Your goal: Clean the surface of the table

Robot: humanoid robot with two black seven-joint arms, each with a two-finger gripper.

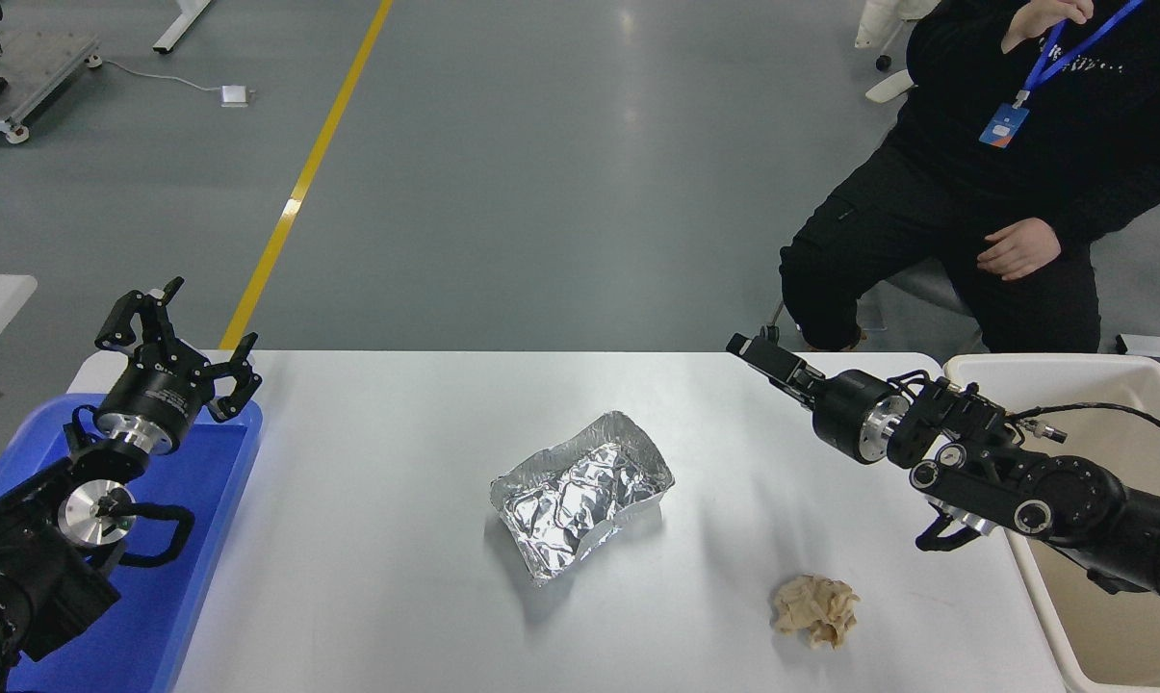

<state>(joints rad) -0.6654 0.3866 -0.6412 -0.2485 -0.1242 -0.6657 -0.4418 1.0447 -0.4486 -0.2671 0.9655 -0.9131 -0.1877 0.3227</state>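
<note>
A crumpled beige wad of paper (814, 610) lies at the near right of the table surface (397, 539), the broad glossy white top that fills the lower half of the view and is cut off by the bottom edge. To its left, at the lower corner, the left arm is parked over a blue tray (180, 587), whose near end also runs out of the picture. Farther in, about mid-table, a dented foil container (580, 495) sits open side up, its crinkled lining catching the light, well apart from the paper wad.

The right arm enters from the right edge, crossing over the rim of a cream tub (974, 371) that is cropped at the right and bottom. The right gripper (767, 358) points leftward above the far right part of the table, holding nothing and touching nothing; seen nearly side-on, its fingers overlap into one dark shape and whether they are parted cannot be told. The left gripper (177, 327) is held over the tray's far end with its fingers spread wide, empty.

Beyond the far edge a person in black (984, 173) sits at the upper right, cropped by the frame, one hand (1018, 248) resting on a thigh.
</note>
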